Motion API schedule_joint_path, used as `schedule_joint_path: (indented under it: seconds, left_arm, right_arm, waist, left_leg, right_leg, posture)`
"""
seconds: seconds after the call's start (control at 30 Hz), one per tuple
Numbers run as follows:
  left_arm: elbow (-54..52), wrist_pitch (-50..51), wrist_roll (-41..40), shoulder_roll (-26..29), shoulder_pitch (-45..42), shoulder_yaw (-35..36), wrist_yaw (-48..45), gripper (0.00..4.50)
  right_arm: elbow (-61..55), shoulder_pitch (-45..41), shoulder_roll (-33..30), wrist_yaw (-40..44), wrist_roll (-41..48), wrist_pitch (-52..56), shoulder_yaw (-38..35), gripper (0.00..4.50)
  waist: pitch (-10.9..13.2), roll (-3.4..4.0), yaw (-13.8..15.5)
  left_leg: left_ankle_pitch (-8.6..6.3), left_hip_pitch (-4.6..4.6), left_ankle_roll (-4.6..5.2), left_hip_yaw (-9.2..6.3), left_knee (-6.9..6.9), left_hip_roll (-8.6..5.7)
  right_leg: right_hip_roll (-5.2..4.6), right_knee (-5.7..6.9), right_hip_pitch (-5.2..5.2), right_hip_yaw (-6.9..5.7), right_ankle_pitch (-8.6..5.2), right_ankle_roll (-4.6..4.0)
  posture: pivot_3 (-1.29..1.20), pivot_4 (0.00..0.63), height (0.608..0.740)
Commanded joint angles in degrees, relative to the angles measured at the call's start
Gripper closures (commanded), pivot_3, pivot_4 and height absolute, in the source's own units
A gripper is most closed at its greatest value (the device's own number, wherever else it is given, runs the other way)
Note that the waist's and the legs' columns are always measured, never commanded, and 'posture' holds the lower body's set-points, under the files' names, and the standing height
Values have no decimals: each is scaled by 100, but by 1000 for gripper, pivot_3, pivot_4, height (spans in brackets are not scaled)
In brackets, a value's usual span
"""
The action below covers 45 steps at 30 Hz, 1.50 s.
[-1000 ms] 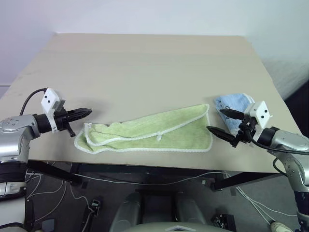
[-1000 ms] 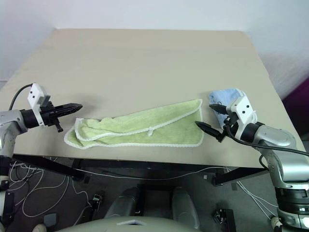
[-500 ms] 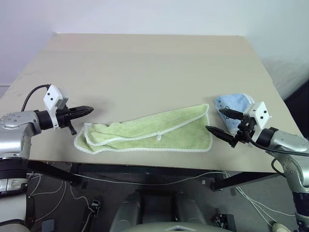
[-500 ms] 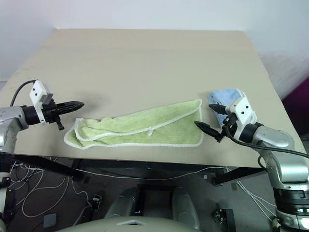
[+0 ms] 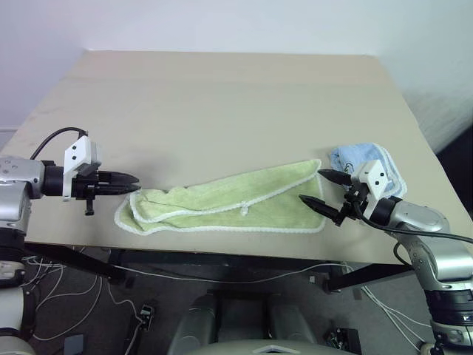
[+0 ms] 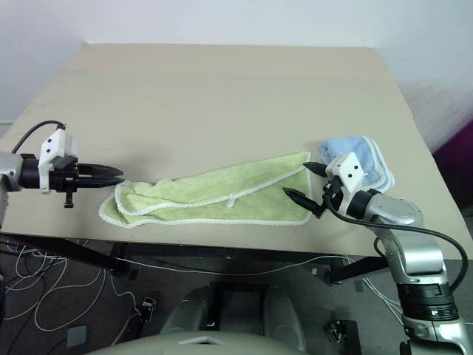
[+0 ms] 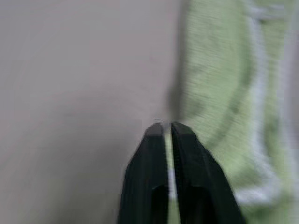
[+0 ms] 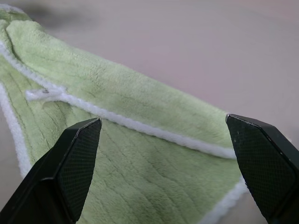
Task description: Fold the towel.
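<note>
You are looking at a light yellow-green terry cloth towel with white stitched edging [image 5: 229, 203] lying near the front edge of the beige tabletop [image 5: 222, 103], already doubled lengthwise into 1 long, slanted strip with its small white loop tag [image 5: 242, 210] showing near the middle. That first fold is reading as done, though loosely: the left end is bunching into a rounded roll and the layers are not lining up squarely.

Your left gripper [image 5: 131, 187] is hovering just beside that bunched left end, its 2 black fingers sitting nearly together with only a thin slit between them in the left wrist view, holding nothing. Your right gripper [image 5: 324, 189] is standing wide over the towel's right end, 1 finger on either side of the corner, not yet clamping cloth.

A light blue folded towel with white edging [image 5: 366, 161] is lying just behind the right gripper; leave it alone.

What is remaining, by my judgement, is gripping both ends and bringing 1 end over the other, then squaring up the edges.
</note>
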Motion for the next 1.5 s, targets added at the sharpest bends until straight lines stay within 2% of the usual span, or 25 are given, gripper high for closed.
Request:
schedule_joint_path:
  seconds: [0.03, 0.13, 0.27, 0.63, 0.8, 0.9, 1.3, 1.5]
  left_arm:
    - [129, -686, 21, 365, -222, -619, -258, 2724]
    - [422, -1565, 218, 605, -358, -1234, -258, 1843]
    - [1071, -2492, 505, 627, -771, -1815, -258, 1843]
    - [1464, -3169, 55, 982, -1367, -2830, -258, 1843]
    - [1308, -3171, -174, 991, -1360, -2688, -258, 1843]
    - [1001, -2810, -508, 1033, -1179, -2492, -258, 1843]
    - [92, -2167, -1233, 1987, 195, -1651, -258, 1843]
    - [-254, -2230, -1223, 2225, 491, -1608, -258, 1843]
  right_arm:
    - [-263, 96, 100, -121, 25, -78, -81, 0]
    - [-396, 206, 154, -207, 52, -41, -91, 0]
    - [-508, 346, 212, -300, 62, -32, -71, 0]
    - [-750, 560, 488, -521, 56, 2, 99, 0]
    - [-867, 632, 613, -581, 68, 20, 225, 0]
    - [-907, 653, 715, -632, 51, 20, 337, 0]
    - [-1123, 935, 1088, -879, 54, 41, 638, 0]
    - [-1161, 931, 1126, -902, 113, 101, 671, 0]
  waist:
    - [0, 1, -2]
    - [1, 1, -13]
    - [1, 1, -14]
    - [2, 0, -28]
    - [2, 1, -29]
    - [3, -1, -38]
    - [4, 0, -160]
    - [4, 1, -150]
  left_leg:
    - [0, 0, 0, -1, 0, 0]
    - [0, 0, 0, -1, 0, 1]
    - [0, 0, 0, -1, 0, 2]
    - [-1, 0, 3, -1, 7, 2]
    - [-2, 0, 4, -1, 11, 1]
    - [-2, 0, 4, -1, 12, 2]
    - [-2, 0, 5, -5, 10, 5]
    - [-2, 2, 5, -4, 10, 3]
  right_leg:
    - [-2, -1, 0, 0, 0, 0]
    - [-4, 1, -1, 1, 0, 0]
    - [1, 3, -3, 1, 0, 0]
    - [11, 8, -2, -1, -1, 1]
    - [11, 9, 1, -2, -2, 3]
    - [12, 10, 1, -2, -2, 3]
    - [12, 13, 1, -2, -3, 2]
    - [10, 12, 4, -4, -3, 2]
  posture:
    - [0, 150, 740]
    - [0, 150, 740]
    - [0, 150, 740]
    - [0, 150, 740]
    - [0, 150, 740]
    - [0, 150, 740]
    - [0, 150, 740]
    - [0, 150, 740]
